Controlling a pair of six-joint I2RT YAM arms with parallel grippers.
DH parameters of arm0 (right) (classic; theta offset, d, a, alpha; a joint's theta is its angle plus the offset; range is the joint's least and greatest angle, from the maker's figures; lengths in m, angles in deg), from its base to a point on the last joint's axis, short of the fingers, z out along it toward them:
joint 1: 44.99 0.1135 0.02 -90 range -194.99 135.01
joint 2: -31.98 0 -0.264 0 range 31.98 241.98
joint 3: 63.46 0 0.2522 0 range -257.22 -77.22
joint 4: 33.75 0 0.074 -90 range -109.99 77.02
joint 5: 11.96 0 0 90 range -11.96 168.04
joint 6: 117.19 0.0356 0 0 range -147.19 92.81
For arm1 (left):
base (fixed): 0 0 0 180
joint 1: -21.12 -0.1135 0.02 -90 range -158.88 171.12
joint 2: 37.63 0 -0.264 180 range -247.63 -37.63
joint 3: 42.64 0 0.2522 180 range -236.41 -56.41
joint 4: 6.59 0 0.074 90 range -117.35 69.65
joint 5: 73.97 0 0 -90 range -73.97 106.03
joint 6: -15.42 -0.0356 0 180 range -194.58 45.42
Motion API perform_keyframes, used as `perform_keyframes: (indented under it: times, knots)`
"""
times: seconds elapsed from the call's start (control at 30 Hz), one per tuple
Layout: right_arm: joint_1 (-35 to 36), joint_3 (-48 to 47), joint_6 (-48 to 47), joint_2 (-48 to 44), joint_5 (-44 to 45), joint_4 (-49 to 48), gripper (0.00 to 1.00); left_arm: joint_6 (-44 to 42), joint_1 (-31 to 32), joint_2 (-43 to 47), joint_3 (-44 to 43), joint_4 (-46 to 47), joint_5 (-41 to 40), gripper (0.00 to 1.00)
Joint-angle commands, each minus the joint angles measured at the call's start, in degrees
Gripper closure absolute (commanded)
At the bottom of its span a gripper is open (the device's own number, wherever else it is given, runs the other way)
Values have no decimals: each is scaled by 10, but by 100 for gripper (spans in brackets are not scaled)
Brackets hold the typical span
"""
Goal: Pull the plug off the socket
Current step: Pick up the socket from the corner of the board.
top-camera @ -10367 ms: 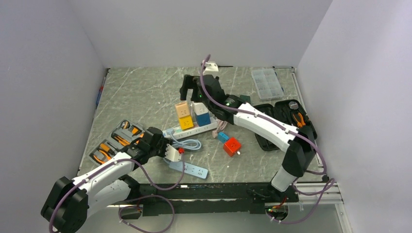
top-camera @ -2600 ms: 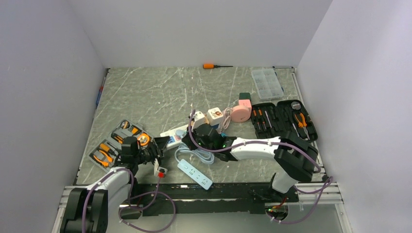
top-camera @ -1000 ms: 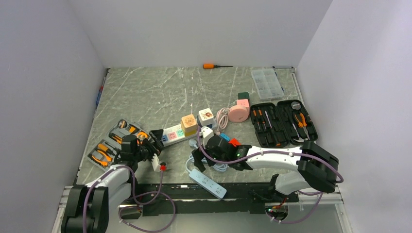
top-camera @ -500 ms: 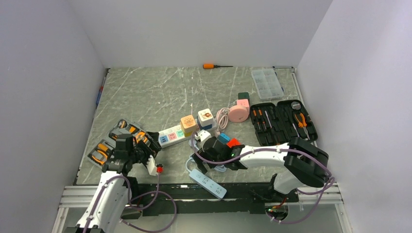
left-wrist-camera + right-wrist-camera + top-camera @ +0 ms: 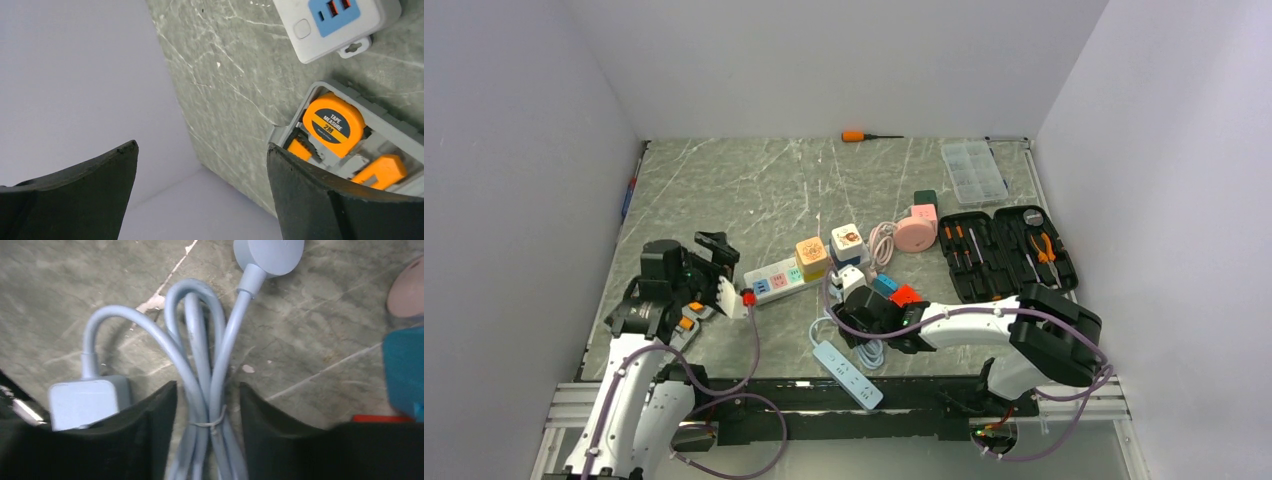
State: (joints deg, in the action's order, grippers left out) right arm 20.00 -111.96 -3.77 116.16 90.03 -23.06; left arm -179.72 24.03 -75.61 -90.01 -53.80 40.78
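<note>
The socket point(image 5: 776, 278), a long white strip with pastel outlets, lies at mid-table; its blue-panelled end point(image 5: 334, 22) shows in the left wrist view. A peach cube plug point(image 5: 811, 255) stands on it, and a white cube plug point(image 5: 848, 240) stands at its right end. My left gripper point(image 5: 714, 262) point(image 5: 201, 146) hangs open and empty above the table, left of the socket. My right gripper point(image 5: 864, 328) point(image 5: 207, 386) is low, its jaws drawn in on the tied light-blue cord point(image 5: 192, 340) of the shorter light-blue strip point(image 5: 844, 370).
A teal cube point(image 5: 884, 285) and a red cube point(image 5: 906, 295) sit by the right arm. A grey tool tray point(image 5: 300, 132) with an orange tape measure point(image 5: 327, 122) lies at the left edge. Behind on the right are a pink reel point(image 5: 916, 230), a black tool case point(image 5: 1009, 255) and a clear organiser point(image 5: 974, 170).
My left arm has risen and moved slightly away from the socket's left end. The right jaws have narrowed from wide open onto the light-blue cord, and the light-blue strip has turned slightly.
</note>
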Motion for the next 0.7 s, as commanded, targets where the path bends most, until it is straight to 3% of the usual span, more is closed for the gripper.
perform_keyframes:
  times: [0.0, 0.03, 0.07, 0.23, 0.33, 0.4, 0.47, 0.57, 0.67]
  knots:
    - [0, 20, 13, -17, 22, 1, 31, 188, 0, -26, -82, -74, -17, 1]
    - [0, 22, 14, -15, 20, -2, 9, 220, 0, -33, -98, -86, -15, 1]
    - [0, 22, 15, -11, 20, -3, 2, 252, 0, -37, -113, -97, -11, 1]
    - [2, 20, 26, 17, 23, -2, 1, 360, 0, -35, -147, -139, 7, 1]
    - [5, 25, 31, 14, 25, -5, 9, 414, 0, -28, -149, -149, 11, 1]
    - [7, 29, 32, 8, 29, -6, 25, 462, 0, -29, -151, -145, 4, 1]
    - [13, 29, 32, -3, 37, -2, 54, 510, 0, -38, -158, -145, -3, 1]
    - [27, 19, 30, -21, 58, 13, 87, 575, 0, -62, -171, -147, -14, 1]
    - [44, 4, 24, -45, 79, 40, 100, 636, 0, -94, -187, -151, -26, 0]
